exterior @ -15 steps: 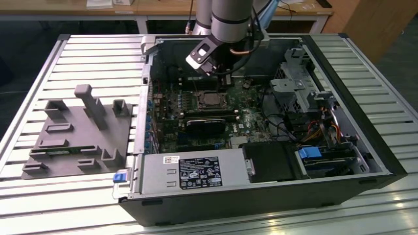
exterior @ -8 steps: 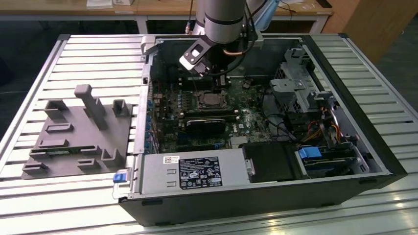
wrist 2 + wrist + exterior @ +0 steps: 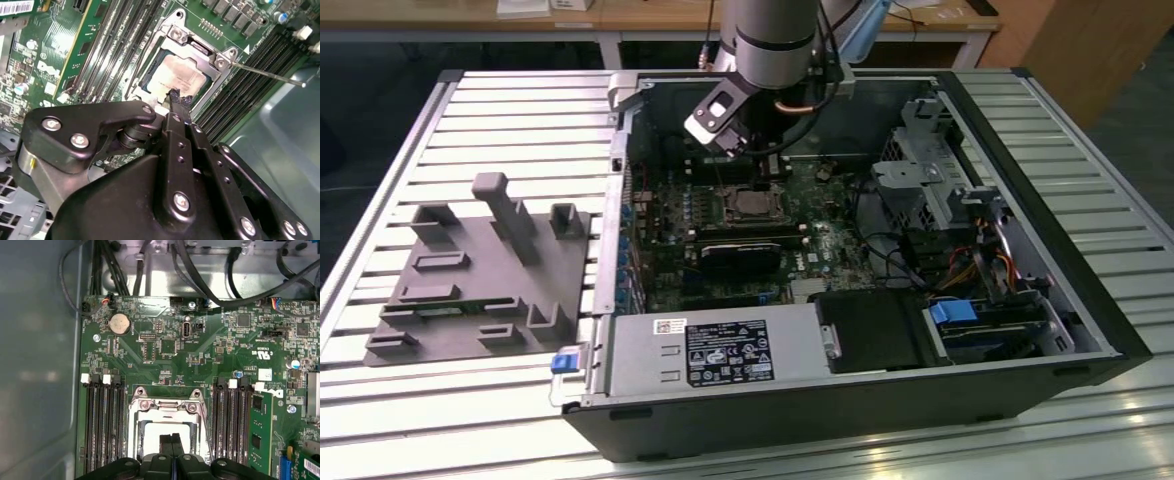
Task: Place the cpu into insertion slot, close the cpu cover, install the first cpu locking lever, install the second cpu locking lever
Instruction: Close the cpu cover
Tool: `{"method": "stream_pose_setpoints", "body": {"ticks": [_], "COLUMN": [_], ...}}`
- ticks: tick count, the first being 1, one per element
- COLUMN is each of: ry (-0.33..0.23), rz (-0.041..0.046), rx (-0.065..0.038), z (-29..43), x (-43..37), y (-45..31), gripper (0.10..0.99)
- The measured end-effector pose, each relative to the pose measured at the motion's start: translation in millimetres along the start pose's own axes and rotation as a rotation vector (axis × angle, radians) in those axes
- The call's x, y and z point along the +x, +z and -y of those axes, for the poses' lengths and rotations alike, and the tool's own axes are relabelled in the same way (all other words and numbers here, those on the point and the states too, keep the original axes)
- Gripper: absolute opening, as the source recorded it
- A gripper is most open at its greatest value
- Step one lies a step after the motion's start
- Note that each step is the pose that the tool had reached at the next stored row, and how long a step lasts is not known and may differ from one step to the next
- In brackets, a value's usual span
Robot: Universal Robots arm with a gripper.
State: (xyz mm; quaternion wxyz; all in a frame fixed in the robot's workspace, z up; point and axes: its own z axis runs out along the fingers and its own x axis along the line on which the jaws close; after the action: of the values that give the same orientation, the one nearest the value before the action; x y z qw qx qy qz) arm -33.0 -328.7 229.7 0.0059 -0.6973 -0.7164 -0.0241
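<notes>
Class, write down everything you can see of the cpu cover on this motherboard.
The cpu cover is a thin, silvery metal square frame with a windowed middle, through which the pale metal top of the cpu shows. It looks to lie flat over the chip, between rows of long black memory slots. Screw heads sit at its corners, and a thin metal lever sticks out past one corner. The gripper, jaws together, reaches its near edge; contact is unclear.

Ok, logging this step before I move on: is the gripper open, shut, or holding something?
Gripper: shut, fingers pressed together with nothing between them, tips at the cpu cover.
</notes>
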Motion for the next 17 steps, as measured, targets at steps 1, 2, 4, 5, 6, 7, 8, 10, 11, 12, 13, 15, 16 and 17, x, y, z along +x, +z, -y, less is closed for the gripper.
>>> {"method": "stream_pose_setpoints", "body": {"ticks": [1,2,4,5,6,7,8,10,11,12,13,15,16,17], "ry": [-0.018,-0.035,-0.073,-0.091,-0.11,-0.128,-0.146,-0.182,-0.2,-0.217,-0.236,-0.271,-0.29,-0.307], "rz": [0.0005,0.0009,0.0019,0.0024,0.0028,0.0032,0.0034,0.0037,0.004,0.0043,0.0044,0.0047,0.0044,0.0042], "rx": [0.001,0.002,0.003,0.004,0.005,0.006,0.006,0.008,0.009,0.009,0.01,0.012,0.012,0.013], "z": [0.0,0.0,0.0,0.0,0.0,0.0,0.0,0.0,0.0,0.0,0.0,0.0,0.0,0.0], "x": [0.0,0.0,0.0,0.0,0.0,0.0,0.0,0.0,0.0,0.0,0.0,0.0,0.0,0.0], "y": [0.0,0.1,0.2,0.2,0.3,0.3,0.3,0.4,0.4,0.4,0.4,0.4,0.4,0.4], "gripper": [0.106,0.106,0.106,0.106,0.106,0.106,0.106,0.106,0.106,0.106,0.106,0.106,0.106,0.106]}}
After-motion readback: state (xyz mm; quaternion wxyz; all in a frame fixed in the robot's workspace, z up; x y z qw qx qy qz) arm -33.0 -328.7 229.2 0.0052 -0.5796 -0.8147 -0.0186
